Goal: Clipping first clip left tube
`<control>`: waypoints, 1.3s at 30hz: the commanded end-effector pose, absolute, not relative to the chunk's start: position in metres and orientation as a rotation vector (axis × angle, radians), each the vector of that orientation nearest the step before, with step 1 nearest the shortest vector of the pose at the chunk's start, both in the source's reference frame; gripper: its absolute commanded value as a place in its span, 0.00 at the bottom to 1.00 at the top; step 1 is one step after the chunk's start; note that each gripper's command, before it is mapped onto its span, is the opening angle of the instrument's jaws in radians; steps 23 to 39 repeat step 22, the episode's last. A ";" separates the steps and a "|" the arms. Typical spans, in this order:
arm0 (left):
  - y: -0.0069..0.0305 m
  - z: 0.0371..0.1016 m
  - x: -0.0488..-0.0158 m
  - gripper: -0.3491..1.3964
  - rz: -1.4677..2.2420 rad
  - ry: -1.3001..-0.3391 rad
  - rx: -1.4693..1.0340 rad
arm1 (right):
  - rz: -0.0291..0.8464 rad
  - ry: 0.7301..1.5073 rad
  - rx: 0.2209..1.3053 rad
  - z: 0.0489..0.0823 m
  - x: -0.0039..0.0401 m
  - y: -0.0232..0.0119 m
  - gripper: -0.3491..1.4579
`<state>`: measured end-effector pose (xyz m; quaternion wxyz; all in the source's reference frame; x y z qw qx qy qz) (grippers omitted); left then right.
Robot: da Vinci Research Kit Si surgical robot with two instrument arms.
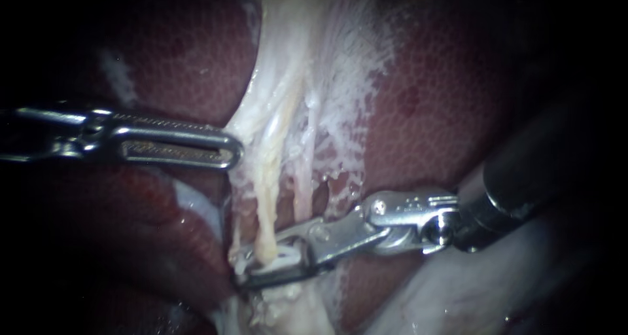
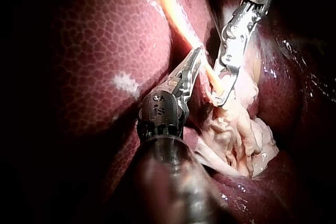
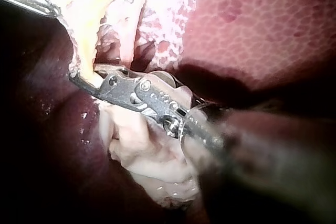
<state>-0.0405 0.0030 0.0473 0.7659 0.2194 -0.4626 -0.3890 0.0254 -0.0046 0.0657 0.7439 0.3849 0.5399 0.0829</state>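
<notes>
A: Where is the left tube found?

B: In the endoscope view the left tube [image 1: 267, 204] is seen as the thicker, yellowish strand. It is stretched down out of the pale tissue [image 1: 288, 80] that is spread over the liver [image 1: 445, 112]. A thinner strand [image 1: 304, 184] is seen just beside it, on its right. The lower end of the left tube is taken between the jaws of the right instrument [image 1: 237, 269].

A: How are those jaws set?

B: They are open, one on each side of the left tube, with a clear gap between them. A white clip [image 1: 282, 255] is seen in that gap, against the tube. In the right wrist view the tube is likewise seen between the jaws at the tip of the right instrument [image 3: 79, 80].

A: And the left instrument?

B: The left instrument [image 1: 232, 153] is held level, well above the right one. Its jaws are pressed together on the edge of the pale tissue, which is drawn out to a point there. In the left wrist view its tip [image 2: 195, 53] is seen just beside the tube
</notes>
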 end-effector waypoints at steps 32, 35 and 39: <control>0.0030 0.0473 -0.0405 0.00 -0.845 -1.005 0.478 | 0.210 1.172 0.871 0.0661 0.0247 -0.0043 0.00; 0.0030 0.0473 -0.0405 0.00 -0.845 -1.005 0.478 | 0.210 1.172 0.871 0.0661 0.0247 -0.0043 0.00; 0.0030 0.0473 -0.0405 0.00 -0.845 -1.005 0.478 | 0.210 1.172 0.871 0.0661 0.0247 -0.0043 0.00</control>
